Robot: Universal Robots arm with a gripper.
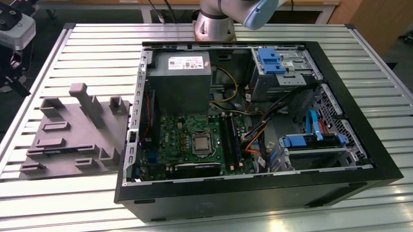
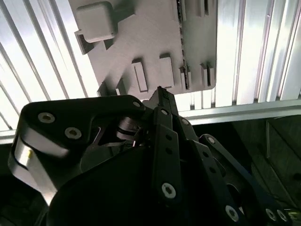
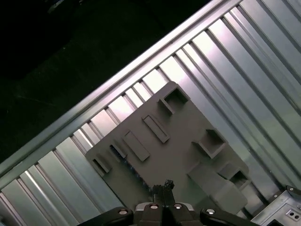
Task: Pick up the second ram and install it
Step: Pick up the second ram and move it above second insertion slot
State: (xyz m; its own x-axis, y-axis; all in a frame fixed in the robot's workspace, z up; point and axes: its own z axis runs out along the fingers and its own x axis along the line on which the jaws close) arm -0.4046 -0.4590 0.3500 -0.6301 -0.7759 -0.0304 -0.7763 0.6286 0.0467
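Starting from the biggest thing, what do we have?

A ribbed metal table (image 1: 77,43), and on it an open computer case (image 1: 258,193). In the exterior view a grey plastic tray (image 1: 71,140) lies at 9 o'clock from the case. The arm (image 1: 216,21) rises at 12 o'clock, behind the case.

And inside the case?

A green circuit board (image 1: 177,133), with dark slots (image 1: 230,137) at 3 o'clock from its silver chip (image 1: 201,143). Whether a slot is already filled, I cannot tell.

Where is the gripper (image 3: 163,187)?

It hangs high above the tray and looks down on it in both wrist views. Its two fingers are pressed together at the tips, and I see nothing between them.

Then where is the memory stick (image 3: 135,172)?

In the first wrist view a thin dark strip with a row of small marks stands in the tray, under the fingertips and well below them. I judge this is the stick, standing on its edge, but it is too thin to be sure. Its long axis runs parallel to the long slots of the tray. In the exterior view I would guess this is about the 9-to-3 line. There is only one arm, so no question which is nearer.

Any writing?

A white label (image 1: 187,63) on the grey power box (image 1: 177,87). Its print is too small to read.
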